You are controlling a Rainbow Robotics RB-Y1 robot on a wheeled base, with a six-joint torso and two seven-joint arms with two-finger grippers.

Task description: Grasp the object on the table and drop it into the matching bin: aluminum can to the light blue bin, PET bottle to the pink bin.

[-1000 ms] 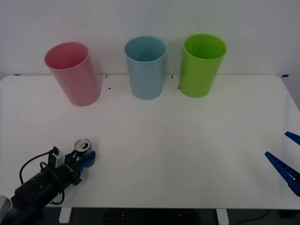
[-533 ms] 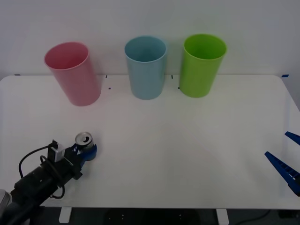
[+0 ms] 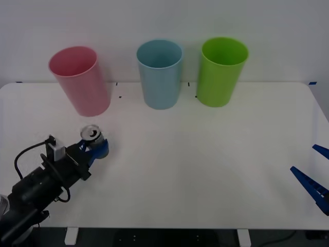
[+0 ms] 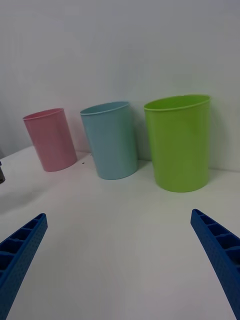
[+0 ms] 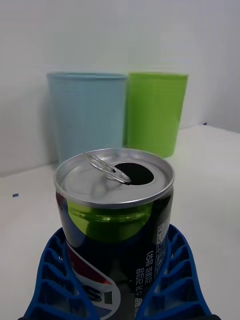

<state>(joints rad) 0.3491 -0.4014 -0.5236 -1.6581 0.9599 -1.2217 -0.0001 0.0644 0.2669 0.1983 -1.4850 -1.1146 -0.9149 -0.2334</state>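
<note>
The aluminum can [image 3: 92,134], dark-sided with a silver pull-tab top, stands upright between the blue fingers of my left gripper [image 3: 97,148], which is shut on it over the table's [image 3: 205,154] front left. The left wrist view has the can [image 5: 115,215] up close with both fingers [image 5: 55,270] hugging its sides. The light blue bin [image 3: 160,74] stands at the back centre, the pink bin [image 3: 79,80] to its left. My right gripper [image 3: 304,159] rests open at the table's right edge, far from the can.
A lime green bin [image 3: 221,72] stands right of the light blue bin. From the right wrist, the pink bin [image 4: 50,140], light blue bin [image 4: 110,140] and green bin [image 4: 180,142] line up along the back wall, with bare white tabletop in front.
My left gripper has carried the can away from the front edge toward the bins and a little higher. The right arm has not moved.
</note>
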